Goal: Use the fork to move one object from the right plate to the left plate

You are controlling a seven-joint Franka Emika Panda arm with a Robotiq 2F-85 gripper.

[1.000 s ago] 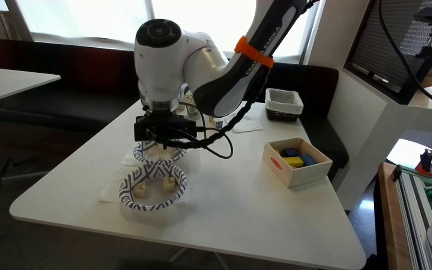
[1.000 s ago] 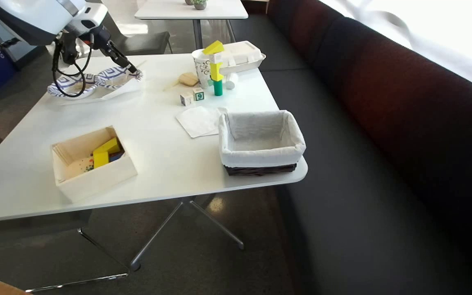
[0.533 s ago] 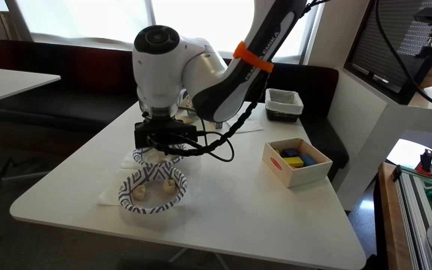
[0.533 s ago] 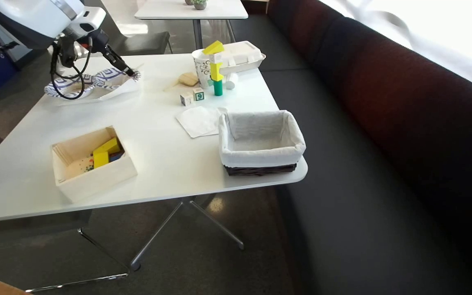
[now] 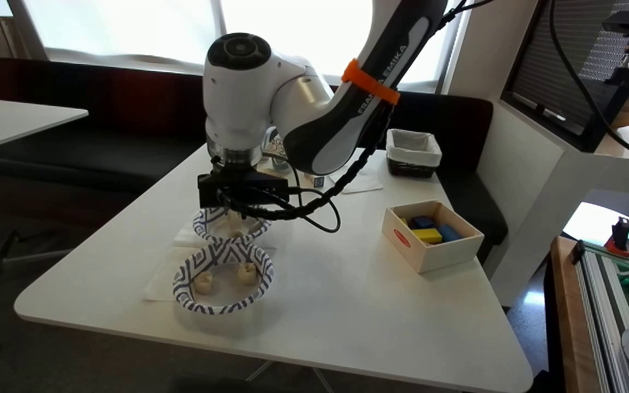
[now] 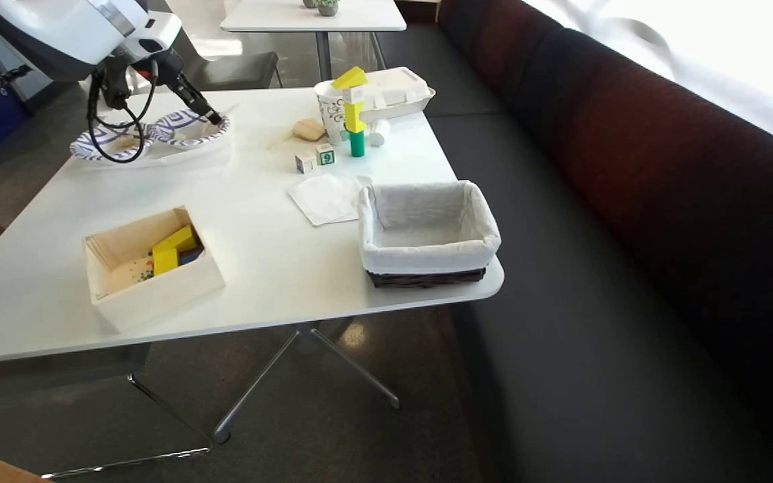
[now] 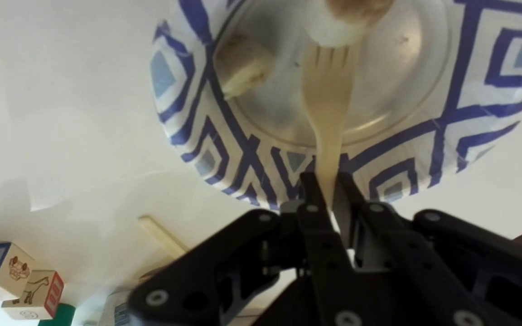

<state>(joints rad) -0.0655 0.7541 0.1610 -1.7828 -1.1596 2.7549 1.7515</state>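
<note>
The pale wooden fork [image 7: 329, 95] points away from my gripper [image 7: 327, 179], whose fingers are shut on its handle. Below it lies the right plate [image 7: 424, 111], white with a blue geometric pattern. Two pale, browned food pieces show on it: a small food piece [image 7: 243, 65] left of the fork, and a larger food piece [image 7: 340, 25] at the tines. Whether the tines pierce or just touch that larger one, I cannot tell. The matching left plate [image 5: 221, 252] holds two food pieces [image 5: 247, 272]. In an exterior view my gripper [image 6: 215, 119] slants low over the right plate.
White napkins lie under the plates. A wooden box [image 5: 429, 262] of coloured blocks and a cloth-lined basket [image 6: 427, 258] stand farther off. A paper cup [image 6: 331, 114], a carton [image 6: 393, 90], a block stack [image 6: 354, 117] and letter cubes [image 6: 306, 163] stand beyond the plates.
My gripper dipped toward the right plate, then rose slightly and shifted a little. Both plates slid slightly, toward the left in the view with the basket in front. The fork stays held.
</note>
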